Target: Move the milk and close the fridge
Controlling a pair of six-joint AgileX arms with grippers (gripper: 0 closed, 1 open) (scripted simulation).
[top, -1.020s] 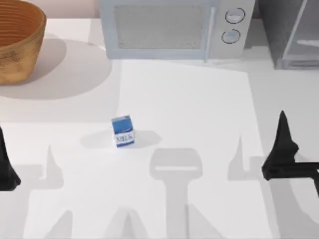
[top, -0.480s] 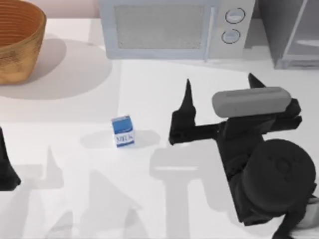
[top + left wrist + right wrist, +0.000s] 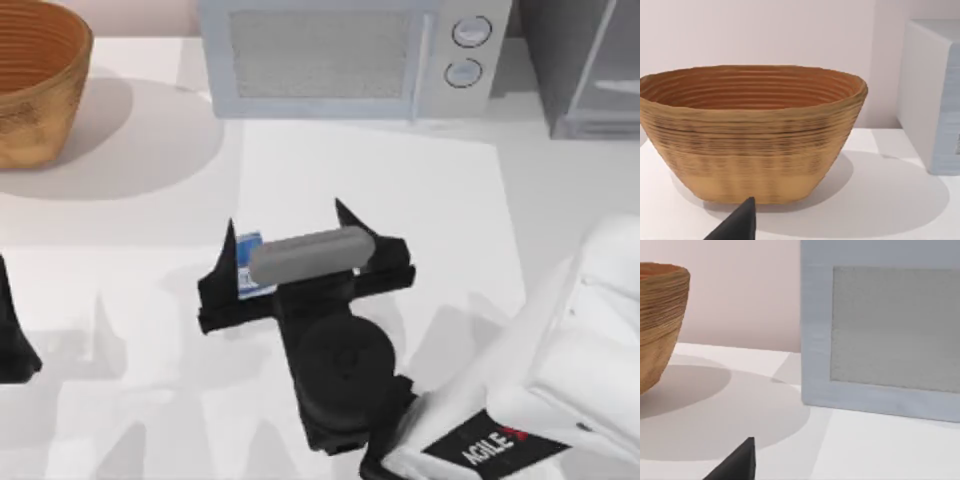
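The milk [image 3: 247, 246], a small blue carton, stands at the table's middle, partly hidden by my right gripper. My right gripper [image 3: 285, 216] hangs over it, open. Its two dark fingers [image 3: 225, 262] point toward the back of the table. The carton sits between them, close to the left-hand one, and whether they touch I cannot tell. One fingertip [image 3: 737, 462] shows in the right wrist view. The grey fridge [image 3: 575, 70] stands at the back right corner. My left gripper [image 3: 12, 335] is parked at the left edge.
A white microwave [image 3: 350, 55] with two knobs stands at the back centre, left of the fridge. A woven basket [image 3: 35, 80] sits at the back left, and the basket [image 3: 750, 135] looms large in the left wrist view. My right arm [image 3: 530, 400] crosses the front right.
My right arm has swept leftward from the table's right edge to over the milk, its fingers now on either side of the carton. The milk and the left arm have not moved.
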